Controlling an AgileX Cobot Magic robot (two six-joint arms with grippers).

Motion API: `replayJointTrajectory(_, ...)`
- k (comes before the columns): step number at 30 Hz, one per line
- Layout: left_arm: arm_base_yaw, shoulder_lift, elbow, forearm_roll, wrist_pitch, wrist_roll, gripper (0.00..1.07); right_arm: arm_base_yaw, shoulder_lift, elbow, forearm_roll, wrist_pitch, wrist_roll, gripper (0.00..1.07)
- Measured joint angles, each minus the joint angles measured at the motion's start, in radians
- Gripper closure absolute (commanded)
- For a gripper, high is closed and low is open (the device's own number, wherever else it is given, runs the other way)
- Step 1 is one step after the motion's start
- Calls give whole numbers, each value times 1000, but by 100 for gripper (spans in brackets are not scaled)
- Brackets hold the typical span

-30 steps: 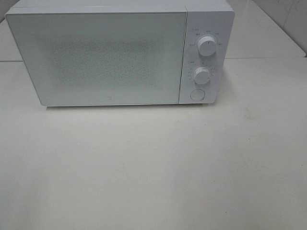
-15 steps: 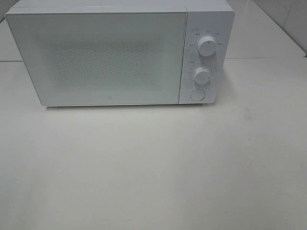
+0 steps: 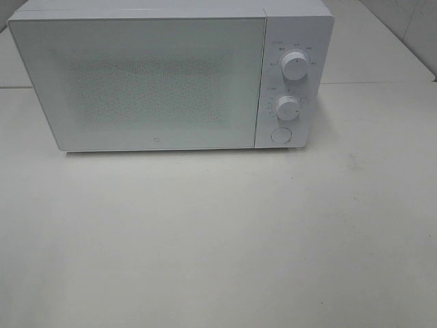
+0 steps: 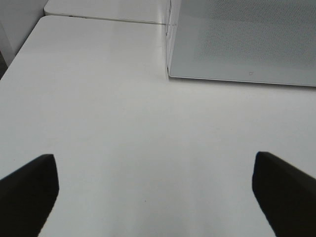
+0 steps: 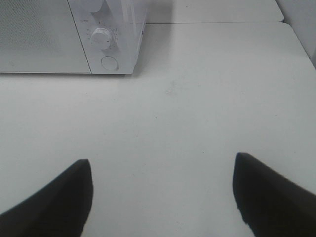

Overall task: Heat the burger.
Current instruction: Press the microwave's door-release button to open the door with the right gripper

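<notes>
You are looking at a white table [image 3: 218, 239] that fills most of the high view. At its far side stands a white microwave [image 3: 298, 27], facing you. Its door [image 3: 136, 82] is closed flush against the body, and the speckled window in it lets you see nothing inside.

You cannot tell where the burger is: none of your three views shows it, on the table or through that door.

Your left gripper [image 4: 153, 159] hovers over bare table near the microwave's left front corner. Its two dark fingers are spread wide apart with nothing between them. Your right gripper [image 5: 160, 159] is spread less wide over bare table in front of the control panel, also holding nothing. Neither touches the microwave.

On the panel to the right of the door you have an upper knob [image 3: 294, 66], a lower knob [image 3: 287, 108] directly beneath it, and a round button [image 3: 280, 135] at the bottom. The markings around the knobs are too small to read.
</notes>
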Motion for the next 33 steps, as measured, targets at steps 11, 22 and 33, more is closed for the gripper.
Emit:
replayJointTrajectory(11, 0, 0, 0, 0, 0, 0, 7, 0, 0, 0, 0, -1, 1, 31)
replayJointTrajectory(22, 0, 0, 0, 0, 0, 0, 7, 0, 118, -15, 1, -217, 2, 31)
replayJointTrajectory(33, 0, 0, 0, 0, 0, 0, 7, 0, 344, 31, 1, -470, 2, 31)
